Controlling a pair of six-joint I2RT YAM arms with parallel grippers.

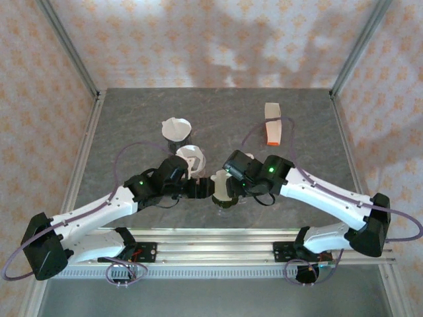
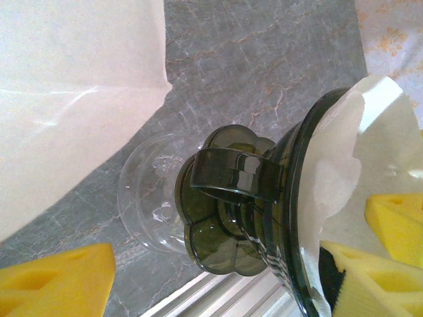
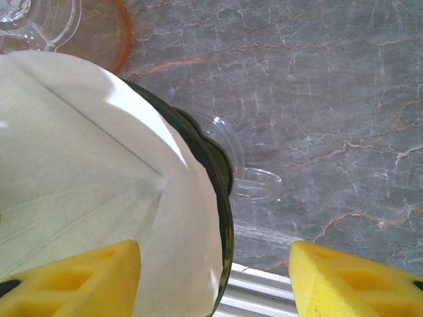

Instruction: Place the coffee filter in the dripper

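1. Two grippers meet at the near middle of the table (image 1: 132, 112), with the dark green dripper (image 1: 223, 198) between them. The right gripper (image 1: 232, 179) is the nearer, sitting over the dripper's mouth.
2. The white coffee filter (image 3: 86, 172) is already in that mouth, directly below my right gripper, its paper edge standing above the dark rim.
3. My right gripper's fingers are partly spread and clamp nothing. One yellow pad (image 3: 73, 281) hangs over the paper; the other is out past the rim, above bare table.
4. My left gripper (image 2: 211, 287) is spread wide and holds nothing. Its camera sees the dripper side-on: base to the left, mouth and paper to the right, handle facing me. I cannot tell whether it stands level or leans.
5. A clear glass piece (image 2: 149, 198) stands under the dripper's base. A paper-lined cone (image 1: 192, 158) sits just beside my left wrist, a second cone (image 1: 176, 127) farther back, and an orange-and-white packet (image 1: 271, 123) well apart on the right.
6. My judgement: what remains is a short downward press to seat the paper. The near cone crowds the left arm.
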